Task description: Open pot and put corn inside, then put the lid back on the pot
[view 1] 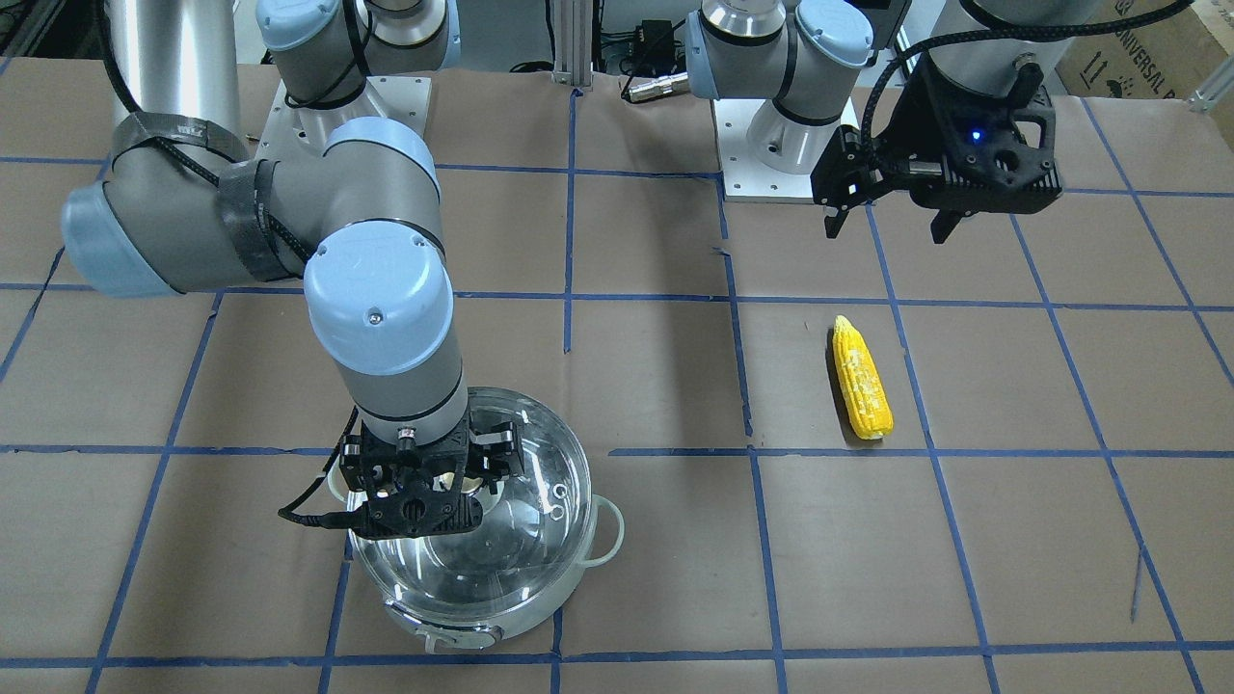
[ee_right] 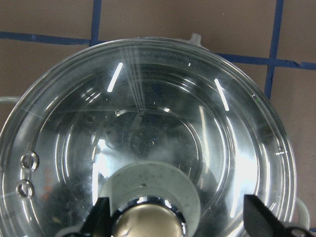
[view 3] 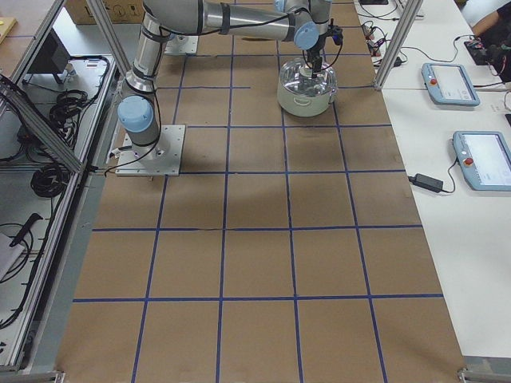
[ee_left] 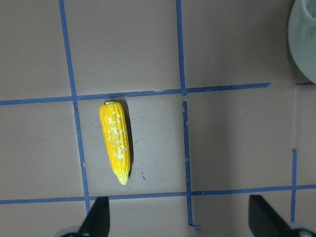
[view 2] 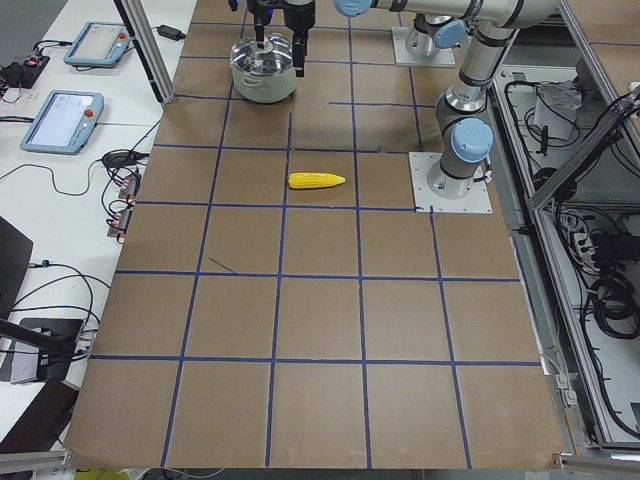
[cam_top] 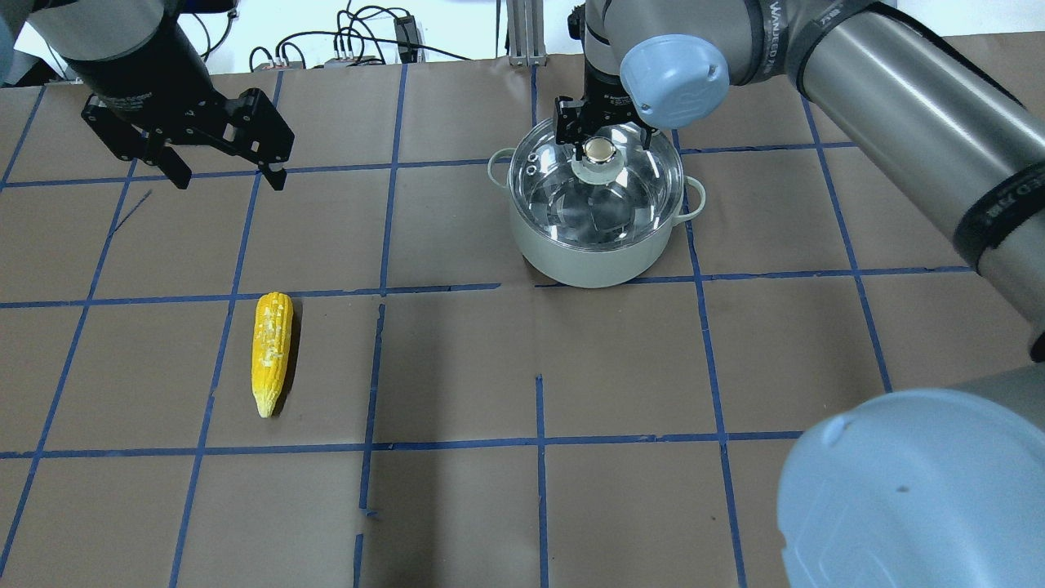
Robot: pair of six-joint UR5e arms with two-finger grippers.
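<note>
The steel pot [cam_top: 596,257] stands at the far right of the table with the glass lid [cam_top: 608,208] sitting on it. My right gripper [cam_top: 602,140] is open, its fingers on either side of the lid's knob [ee_right: 148,222]. In the right wrist view the left fingertip is right up against the knob and only the right one stands clear. The yellow corn [cam_top: 272,351] lies flat on the table's left half and also shows in the left wrist view [ee_left: 115,141]. My left gripper [cam_top: 229,180] is open and empty, raised well above the table behind the corn.
Brown paper with a grid of blue tape lines [cam_top: 539,441] covers the table. The pot's pale side handles [view 1: 609,540] stick out on both sides. Arm base plates [view 1: 786,145] are on the robot's side. Pendants and cables [view 2: 65,115] lie beyond the table edge.
</note>
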